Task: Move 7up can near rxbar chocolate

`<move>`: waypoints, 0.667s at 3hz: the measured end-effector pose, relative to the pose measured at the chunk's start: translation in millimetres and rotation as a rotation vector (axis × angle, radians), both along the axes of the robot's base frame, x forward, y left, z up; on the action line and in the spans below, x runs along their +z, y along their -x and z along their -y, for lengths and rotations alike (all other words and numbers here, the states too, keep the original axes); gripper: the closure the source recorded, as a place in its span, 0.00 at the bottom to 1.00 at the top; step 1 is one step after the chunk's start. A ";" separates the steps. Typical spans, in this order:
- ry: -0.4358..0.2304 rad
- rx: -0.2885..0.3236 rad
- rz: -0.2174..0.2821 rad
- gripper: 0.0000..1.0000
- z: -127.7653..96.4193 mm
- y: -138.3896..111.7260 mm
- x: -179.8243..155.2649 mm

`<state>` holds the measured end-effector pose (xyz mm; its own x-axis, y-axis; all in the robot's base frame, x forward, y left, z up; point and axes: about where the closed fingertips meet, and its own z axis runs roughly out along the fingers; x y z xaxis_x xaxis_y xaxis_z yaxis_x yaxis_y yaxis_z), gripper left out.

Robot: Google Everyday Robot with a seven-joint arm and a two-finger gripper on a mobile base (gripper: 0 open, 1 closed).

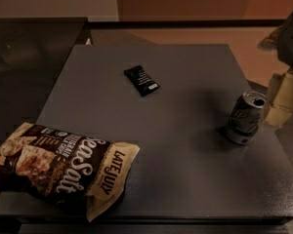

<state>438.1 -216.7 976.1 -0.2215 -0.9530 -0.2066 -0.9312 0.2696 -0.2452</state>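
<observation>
Dark grey table (185, 179) under dim light; the 7up can (244, 118) stands upright near the right edge, about midway along it. Can body is silvery with a greenish cast and a faint logo on its side; the round silver top shows a dark pull-tab opening; a soft shadow falls to its left. The rxbar chocolate (141, 80) lies flat toward the far middle of the table, set at an angle: a small black wrapper with white lettering, well apart from the can, up and to its left. A large brown-and-cream chip bag (58, 162), lettered "Sea Salt", lies at the near left corner. The gripper (284, 94) shows as pale cream blocks at the right border, just beside the can on its right; contact is unclear, and whether it is open or closed cannot be told.
</observation>
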 end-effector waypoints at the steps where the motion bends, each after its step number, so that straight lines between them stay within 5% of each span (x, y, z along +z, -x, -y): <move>1: 0.000 0.000 0.000 0.00 0.0 0.0 0.1; 2: -0.016 -0.010 0.004 0.00 3.8 -5.1 -3.8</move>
<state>443.3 -220.4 972.2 -0.2302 -0.9474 -0.2224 -0.9274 0.2828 -0.2449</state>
